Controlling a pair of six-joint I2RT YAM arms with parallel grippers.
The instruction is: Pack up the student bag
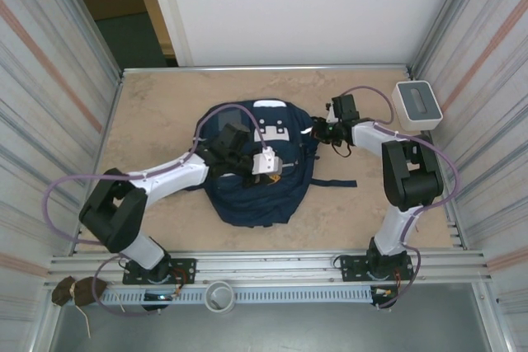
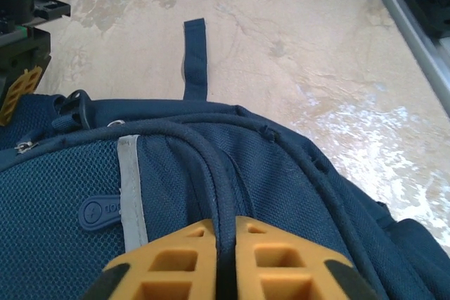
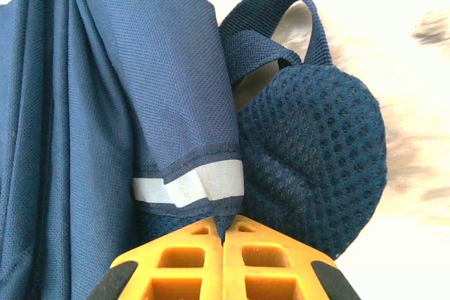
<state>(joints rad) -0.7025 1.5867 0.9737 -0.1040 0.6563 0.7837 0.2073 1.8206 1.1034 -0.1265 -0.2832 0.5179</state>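
The student bag (image 1: 247,195) lies flat in the middle of the bench (image 1: 157,113), between the two arms, its top towards the far wall. The left hand (image 2: 225,265) reaches over the bag from the left. Its yellow fingers are closed almost together on a dark cord-like ridge of the bag's cloth, beside a grey strip (image 2: 130,187). The right hand (image 3: 225,258) is at the bag's far right corner, fingers fully together. Its tips touch the hem with the reflective strip (image 3: 188,187), next to the padded shoulder strap (image 3: 309,152); whether any cloth is caught I cannot tell. One webbing strap (image 1: 334,183) trails out to the right on the bench. A white-grey box (image 1: 417,105) stands well apart in the far right corner.

I see no loose items waiting to go in and no gaping opening. The hands look to be working on the bag itself, not loading it. Whether it is filled or zipped the pictures do not settle.
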